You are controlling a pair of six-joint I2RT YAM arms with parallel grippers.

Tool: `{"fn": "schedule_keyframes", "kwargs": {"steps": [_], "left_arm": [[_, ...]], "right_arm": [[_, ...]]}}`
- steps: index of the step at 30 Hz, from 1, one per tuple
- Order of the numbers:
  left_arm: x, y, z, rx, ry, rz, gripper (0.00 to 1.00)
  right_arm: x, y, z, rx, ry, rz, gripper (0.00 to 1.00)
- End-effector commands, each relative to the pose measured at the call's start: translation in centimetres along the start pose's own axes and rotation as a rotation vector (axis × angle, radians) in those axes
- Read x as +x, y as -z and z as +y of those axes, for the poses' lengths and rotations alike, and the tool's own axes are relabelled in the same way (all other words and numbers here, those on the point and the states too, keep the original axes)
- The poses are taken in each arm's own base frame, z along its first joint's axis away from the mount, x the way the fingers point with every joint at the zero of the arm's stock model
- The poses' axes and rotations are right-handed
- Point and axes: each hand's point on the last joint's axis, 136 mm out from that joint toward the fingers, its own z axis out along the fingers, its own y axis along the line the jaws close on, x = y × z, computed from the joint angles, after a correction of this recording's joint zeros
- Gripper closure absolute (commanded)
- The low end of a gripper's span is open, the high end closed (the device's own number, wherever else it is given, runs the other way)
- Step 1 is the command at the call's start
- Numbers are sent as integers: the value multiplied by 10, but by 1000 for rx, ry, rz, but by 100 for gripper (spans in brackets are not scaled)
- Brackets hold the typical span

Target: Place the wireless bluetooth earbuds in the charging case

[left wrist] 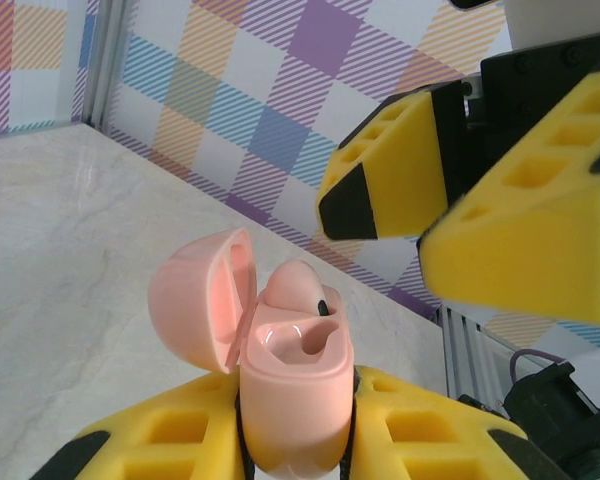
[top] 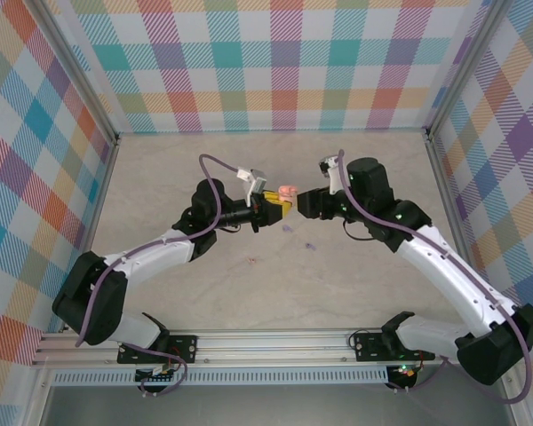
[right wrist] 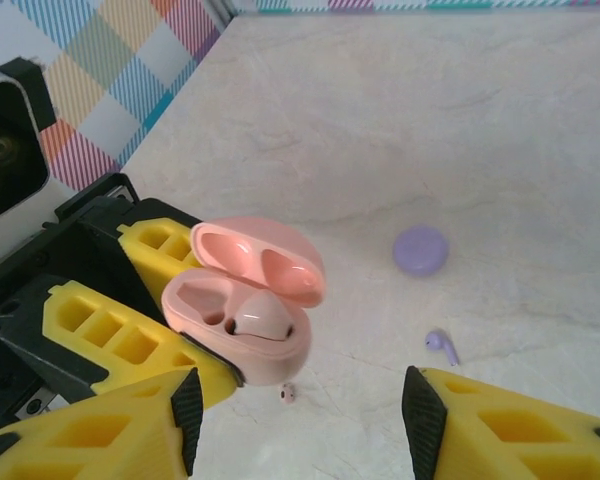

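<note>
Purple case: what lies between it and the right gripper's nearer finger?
A purple earbud, loose on the table, in the right wrist view.

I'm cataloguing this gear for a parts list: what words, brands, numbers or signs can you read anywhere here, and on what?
No readable text anywhere.
The pink charging case and its open lid are plain, as is the lilac case on the table.
The yellow fingers carry no marks.
Any labels on the arms in the top view are too small to tell.
</note>
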Motion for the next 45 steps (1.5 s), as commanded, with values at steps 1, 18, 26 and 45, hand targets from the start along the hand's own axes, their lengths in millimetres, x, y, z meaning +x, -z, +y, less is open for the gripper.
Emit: {"fn": "schedule_keyframes", "kwargs": {"steps": [1, 18, 26, 45], "left_arm": [[-15, 8, -17, 6, -74, -24, 75], [-48, 43, -55, -4, -159, -46, 75], [-59, 65, -72, -27, -192, -64, 75], [-71, 84, -90, -31, -190, -104, 75]], "right_arm": [[-12, 20, -7, 77, -24, -75, 42], [94, -76, -51, 129, -274, 361, 43], [132, -132, -20, 11, -305, 565, 47], [198, -195, 29, -34, -167, 847, 57]]}}
